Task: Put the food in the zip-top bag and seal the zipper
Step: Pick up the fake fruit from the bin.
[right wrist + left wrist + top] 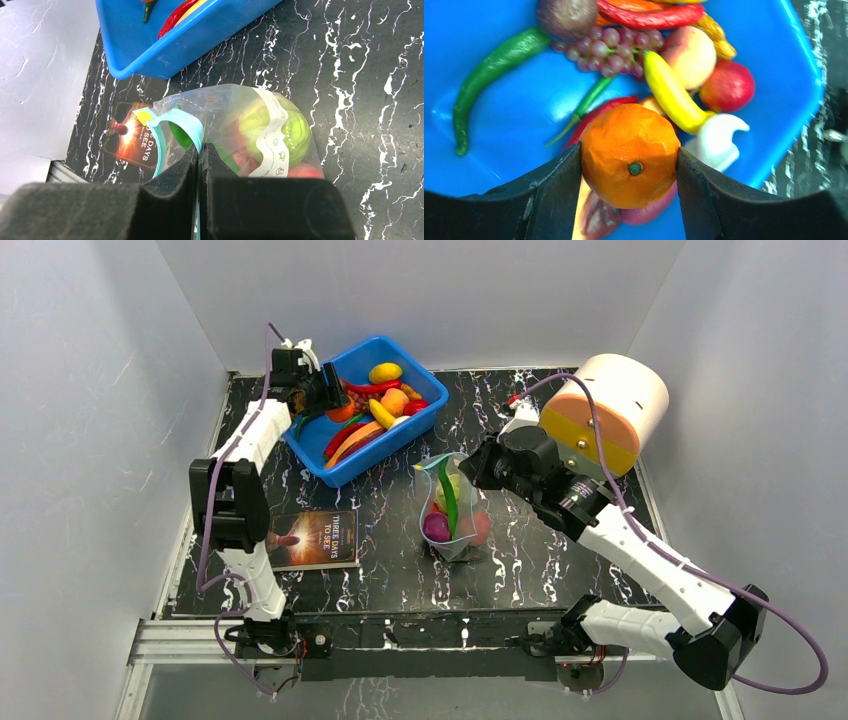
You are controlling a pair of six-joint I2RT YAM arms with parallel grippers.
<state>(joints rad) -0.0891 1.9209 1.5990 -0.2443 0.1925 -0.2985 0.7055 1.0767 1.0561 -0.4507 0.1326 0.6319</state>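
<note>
Clamping the orange (626,150), the left gripper (629,172) — right gripper (199,150) pinched onto the zipper (182,120)

black marbled table (400,580) | blue bin (380,452) rear-left | book (315,538) front-left | zip-top bag (458,548) centre

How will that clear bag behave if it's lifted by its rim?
Probably floppy: the zip-top bag is thin, wrinkled film, pinched at its zipper by the right gripper. The food inside would likely pull it into a sag. Pushed, it would likely crumple rather than slide.
</note>
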